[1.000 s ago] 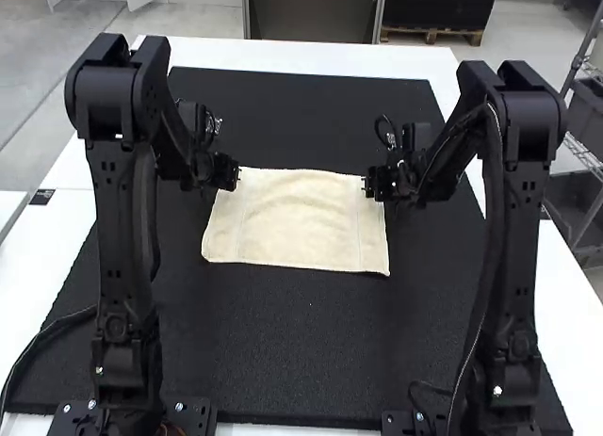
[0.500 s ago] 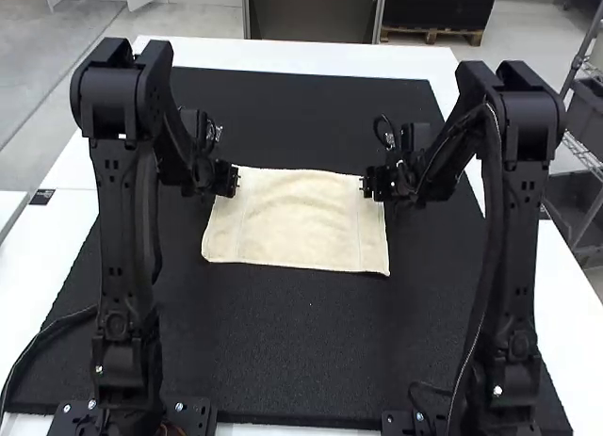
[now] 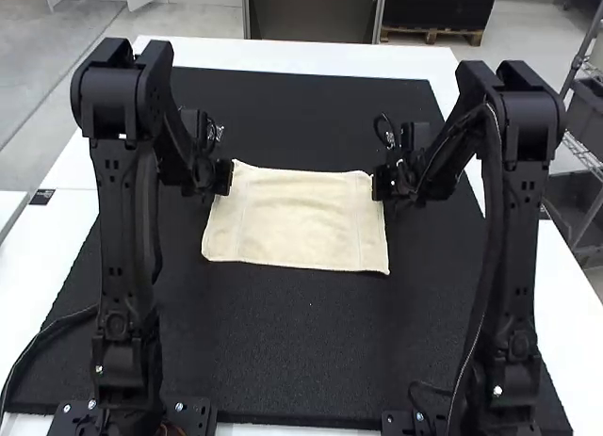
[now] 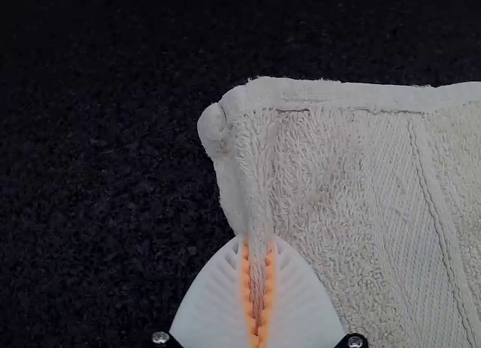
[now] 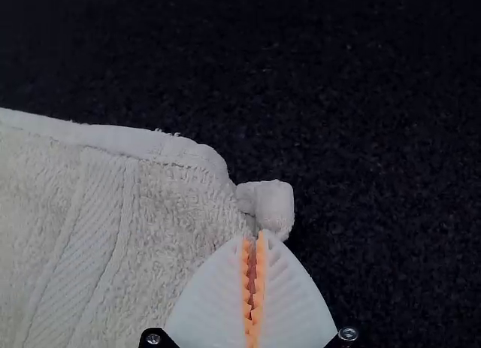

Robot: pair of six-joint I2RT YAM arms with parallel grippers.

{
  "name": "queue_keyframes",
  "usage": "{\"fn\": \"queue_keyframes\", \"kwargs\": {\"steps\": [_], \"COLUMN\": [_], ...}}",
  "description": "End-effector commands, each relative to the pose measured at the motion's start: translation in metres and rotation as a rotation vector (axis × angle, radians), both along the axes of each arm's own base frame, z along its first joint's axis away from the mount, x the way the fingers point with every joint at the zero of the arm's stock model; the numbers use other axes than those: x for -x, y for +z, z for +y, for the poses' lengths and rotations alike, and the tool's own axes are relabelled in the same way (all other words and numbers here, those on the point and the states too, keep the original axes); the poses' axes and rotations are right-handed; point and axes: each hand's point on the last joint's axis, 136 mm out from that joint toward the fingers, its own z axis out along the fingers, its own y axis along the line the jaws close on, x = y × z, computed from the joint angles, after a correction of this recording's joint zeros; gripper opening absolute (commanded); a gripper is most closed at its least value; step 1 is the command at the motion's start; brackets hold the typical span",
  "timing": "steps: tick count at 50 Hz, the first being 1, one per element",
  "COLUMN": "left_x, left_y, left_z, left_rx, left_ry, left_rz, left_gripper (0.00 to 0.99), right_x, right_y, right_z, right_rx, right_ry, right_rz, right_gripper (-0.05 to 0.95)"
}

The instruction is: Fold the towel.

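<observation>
Table (image 3: pixel 311 56): white, with a large black mat (image 3: pixel 311 361) over most of it. Left arm (image 3: pixel 118 219) and right arm (image 3: pixel 518 219) stand at the mat's near edge; each runs forward to a high elbow, then its forearm slopes down and inward, so the two face each other across the cloth. Towel (image 3: pixel 300 219): on the mat's middle, between the two wrists, spread as a flat cream rectangle. Long axis lies crosswise, from the left arm's side to the right arm's side; short ends point at the arms. Near edge is slightly askew, its right end a little closer to the bases, and looks longer than the far edge. A woven band (image 4: pixel 413 213) runs along each short end, roughly parallel to it. Left gripper (image 3: pixel 224 177) is at the far left corner, pinching a narrow ridge of the side edge; the cloth runs down between its orange pads (image 4: pixel 246 280). Right gripper (image 3: pixel 382 183) is at the far right corner, pressed closed on the cloth there, orange pads (image 5: pixel 259 269) nearly meeting. Smallest detail: a short rolled tab (image 5: pixel 272 205) of towel sticks out just beyond the right fingertips.
</observation>
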Motion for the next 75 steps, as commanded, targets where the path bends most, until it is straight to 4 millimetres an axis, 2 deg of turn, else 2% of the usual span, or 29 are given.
{"fn": "queue_keyframes", "kwargs": {"steps": [1,9,25,34,49,60,75], "left_x": [-0.002,-0.004,-0.008,-0.002,0.012,0.023,0.039], "left_y": [-0.007,0.002,0.038,0.046,0.070,0.074,0.069], "left_z": [0.002,0.001,-0.004,-0.005,-0.008,-0.005,0.009], "left_rx": [-0.002,0.006,0.020,0.029,0.037,0.037,0.018], "left_ry": [-0.008,-0.019,-0.039,-0.043,-0.055,-0.049,-0.033], "left_rz": [0.006,-0.014,-0.079,-0.063,-0.102,-0.098,-0.082], "left_gripper": [0.023,0.021,0.021,0.021,0.021,0.021,0.021], "right_x": [-0.001,-0.005,-0.013,-0.008,0.004,0.012,0.034], "right_y": [-0.002,0.008,0.058,0.075,0.094,0.106,0.094], "right_z": [0.004,-0.001,-0.003,-0.002,-0.001,0.000,0.002], "right_rx": [-0.023,-0.053,-0.134,-0.158,-0.178,-0.187,-0.191], "right_ry": [0.007,-0.011,-0.015,-0.013,-0.005,0.006,0.028], "right_rz": [0.007,-0.008,-0.078,-0.094,-0.115,-0.126,-0.072], "right_gripper": [-0.02,-0.02,-0.02,-0.02,-0.02,-0.02,-0.02]}}
